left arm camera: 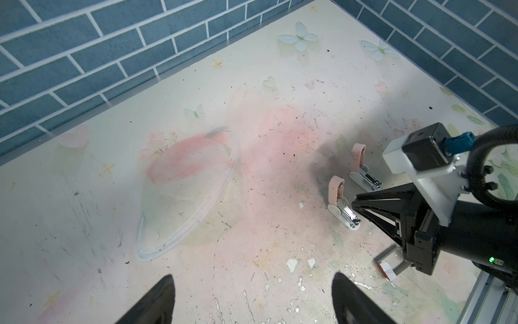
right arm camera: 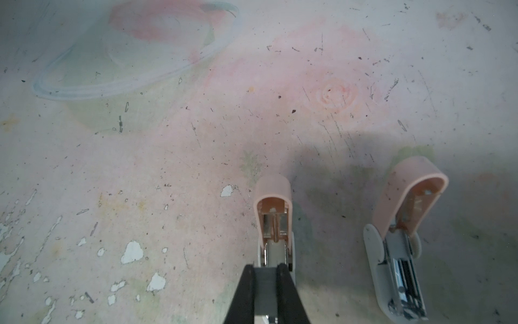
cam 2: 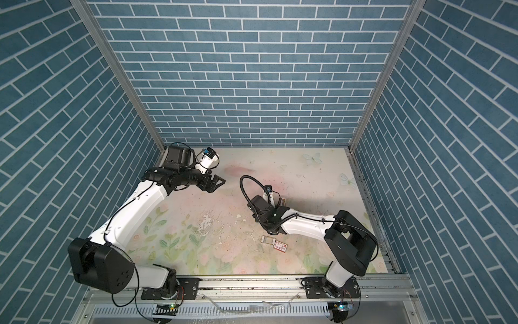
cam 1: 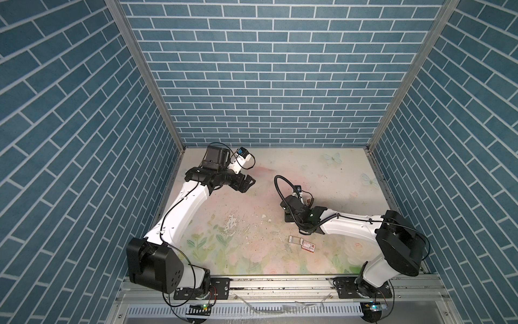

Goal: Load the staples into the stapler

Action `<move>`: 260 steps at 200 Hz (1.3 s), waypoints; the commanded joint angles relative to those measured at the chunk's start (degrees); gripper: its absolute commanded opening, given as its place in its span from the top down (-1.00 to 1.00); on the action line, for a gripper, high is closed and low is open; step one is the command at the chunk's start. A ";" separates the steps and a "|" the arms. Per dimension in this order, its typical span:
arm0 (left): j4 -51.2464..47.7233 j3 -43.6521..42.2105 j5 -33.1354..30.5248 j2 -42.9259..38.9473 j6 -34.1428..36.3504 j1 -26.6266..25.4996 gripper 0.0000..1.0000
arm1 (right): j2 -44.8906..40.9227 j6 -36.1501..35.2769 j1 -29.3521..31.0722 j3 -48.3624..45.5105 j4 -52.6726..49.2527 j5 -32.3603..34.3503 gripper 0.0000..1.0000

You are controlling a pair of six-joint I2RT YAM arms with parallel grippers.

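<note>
silvery-grey metal staple strip looks pinched between the narrow jaws of the right gripper. it sits right over the open magazine of a small stapler with a pink plastic lid and white base, whose lid is tipped up. this stapler lies on the worn floral table, a little right of its middle. a second pink-lidded stapler lies just beside it, also open. the left gripper hangs with jaws wide near the far left corner, well apart from both.

we judge the strip is about to be seated. what worries us from here:
- nothing braces the light stapler, so a downward push could slide it.
- a tilted strip could catch on the magazine wall and jam or break apart.
- a brush against the raised lid could drop it shut.
</note>
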 commanded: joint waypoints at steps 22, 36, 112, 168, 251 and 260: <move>-0.19 -1.31 1.14 -0.80 -0.51 0.35 -0.77 | 1.67 -0.63 -0.15 -1.72 2.36 2.05 0.76; -0.17 -1.54 1.06 -0.88 -0.50 0.35 -0.77 | 1.71 -0.46 -0.19 -2.13 2.42 2.06 0.76; 0.14 -2.08 1.15 -1.16 -0.65 0.35 -0.78 | 2.01 -0.02 -0.15 -4.72 6.29 1.19 0.75; 0.26 -2.45 1.03 -1.20 -0.67 0.35 -0.77 | 3.79 -0.11 -0.20 -3.75 6.44 0.74 0.76; 0.48 -2.61 1.21 -1.28 -0.95 0.35 -0.77 | 3.29 1.38 -0.13 -5.95 7.48 0.82 0.76; 0.46 -2.62 1.21 -1.41 -0.88 0.35 -0.77 | 3.15 1.50 -0.13 -6.26 7.67 0.83 0.76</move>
